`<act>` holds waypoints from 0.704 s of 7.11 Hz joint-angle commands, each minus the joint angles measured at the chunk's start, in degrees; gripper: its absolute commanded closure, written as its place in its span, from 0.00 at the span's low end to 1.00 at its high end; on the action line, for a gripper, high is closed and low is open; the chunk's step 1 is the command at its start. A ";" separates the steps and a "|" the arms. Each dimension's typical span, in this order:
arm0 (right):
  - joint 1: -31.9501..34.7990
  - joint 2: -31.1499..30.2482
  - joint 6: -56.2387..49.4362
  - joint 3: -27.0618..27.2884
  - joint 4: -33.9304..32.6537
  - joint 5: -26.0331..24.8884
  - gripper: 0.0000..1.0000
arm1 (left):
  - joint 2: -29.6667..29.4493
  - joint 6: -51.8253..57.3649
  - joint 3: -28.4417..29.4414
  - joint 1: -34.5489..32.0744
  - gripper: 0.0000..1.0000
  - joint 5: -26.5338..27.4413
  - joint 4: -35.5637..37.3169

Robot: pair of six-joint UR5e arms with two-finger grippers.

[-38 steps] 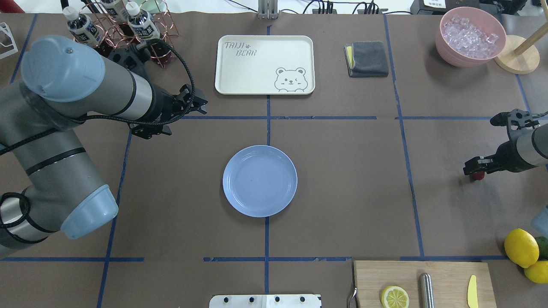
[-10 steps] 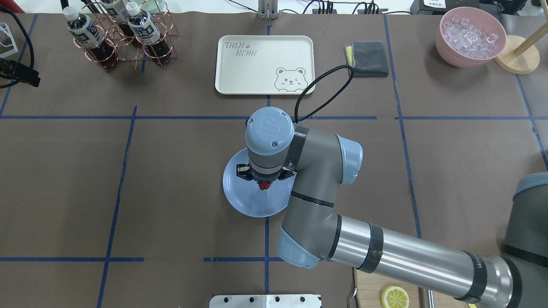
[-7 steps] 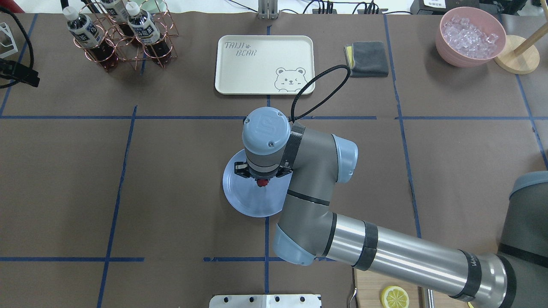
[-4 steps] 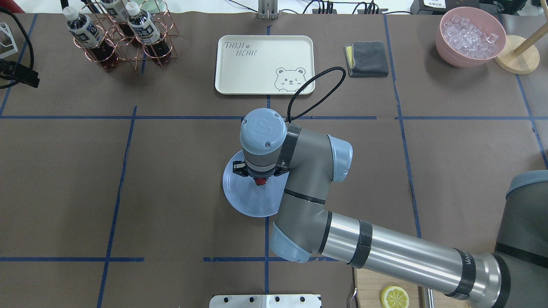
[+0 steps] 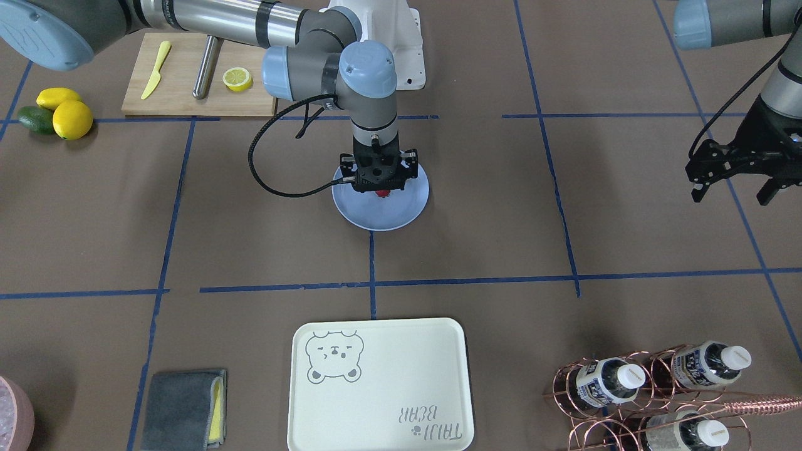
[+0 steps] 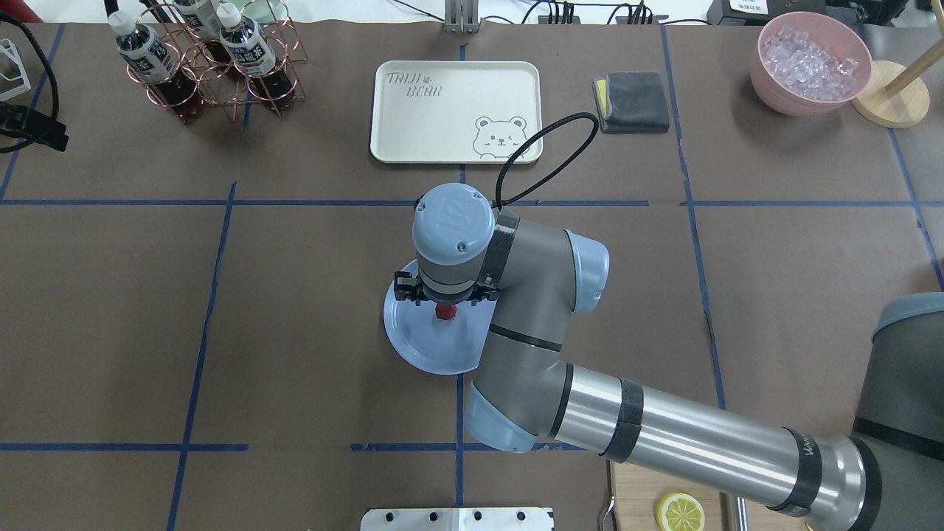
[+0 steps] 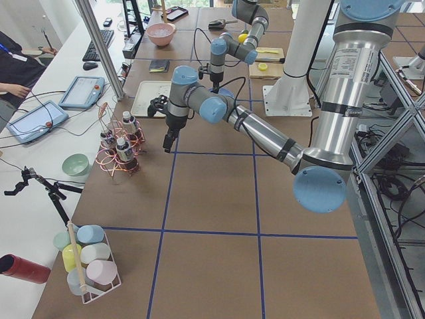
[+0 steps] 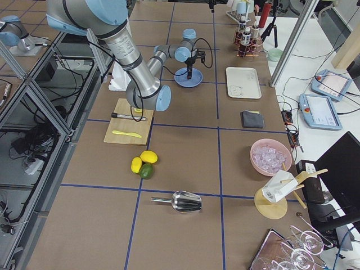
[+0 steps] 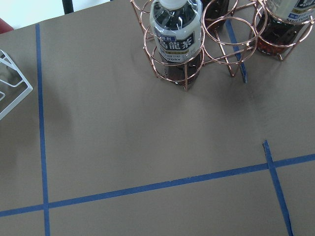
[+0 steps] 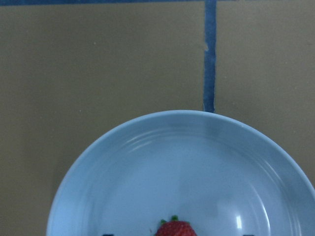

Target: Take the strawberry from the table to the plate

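The small red strawberry (image 6: 444,312) sits on the light-blue plate (image 6: 422,346) at the middle of the brown table (image 6: 295,295). My right gripper (image 5: 378,186) points straight down over it and is open. In the right wrist view the strawberry (image 10: 175,229) shows at the bottom edge on the plate (image 10: 147,162), with a dark fingertip well clear of it on each side. My left gripper (image 5: 732,188) hangs open and empty far off at the table's left edge, near the bottle rack.
A cream bear-print tray (image 6: 456,110) lies beyond the plate, a copper rack of bottles (image 6: 206,59) at the far left. A grey cloth (image 6: 633,101) and a pink bowl of ice (image 6: 810,63) are at the far right. The cutting board (image 5: 194,78) with a lemon half is near the robot's base.
The right arm carried the strawberry from the table's right side to over the plate. In the last half second its jaws spread apart. The left arm drew back to the far left.
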 commanded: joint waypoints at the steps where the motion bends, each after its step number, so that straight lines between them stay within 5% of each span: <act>1: 3.32 -0.53 -1.34 6.38 -6.49 0.60 0.00 | 0.08 0.08 0.32 -0.09 0.00 0.00 0.00; 3: 8.76 -2.54 -14.55 14.82 -21.51 0.95 0.00 | 2.18 4.35 0.41 -1.74 0.00 -0.35 0.00; 5: 18.14 -12.26 -25.37 20.20 -21.58 10.04 0.00 | 3.43 21.53 8.80 -11.55 0.00 -7.96 0.17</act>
